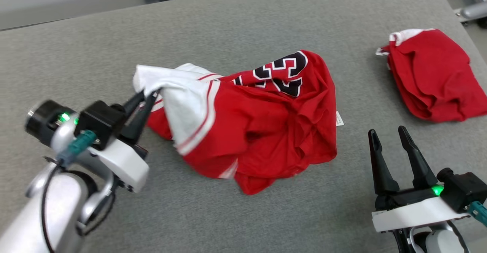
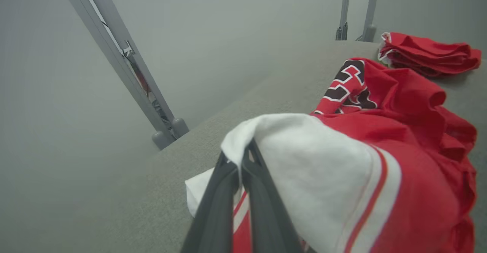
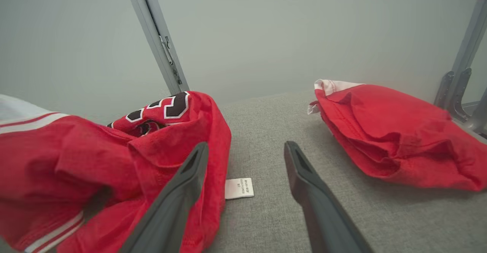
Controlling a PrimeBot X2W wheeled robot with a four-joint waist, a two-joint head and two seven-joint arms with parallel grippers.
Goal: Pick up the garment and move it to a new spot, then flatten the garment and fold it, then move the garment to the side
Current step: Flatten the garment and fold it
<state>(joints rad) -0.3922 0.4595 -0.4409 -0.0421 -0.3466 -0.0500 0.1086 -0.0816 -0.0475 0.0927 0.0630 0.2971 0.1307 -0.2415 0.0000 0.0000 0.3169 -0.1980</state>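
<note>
The garment is a crumpled red jersey with a white striped sleeve and black numerals, lying mid-table. My left gripper is shut on the white sleeve's left edge; in the left wrist view the dark fingers pinch the white cloth, which is raised off the table. The red body trails off to the right. My right gripper stands open at the lower right, apart from the jersey's right hem. In the right wrist view its fingers straddle bare table beside the garment and its white label.
A second red garment lies bunched at the table's far right, also seen as a folded heap. The grey cloth-covered table extends bare behind and in front of the jersey. Grey metal frame posts stand beyond the far edge.
</note>
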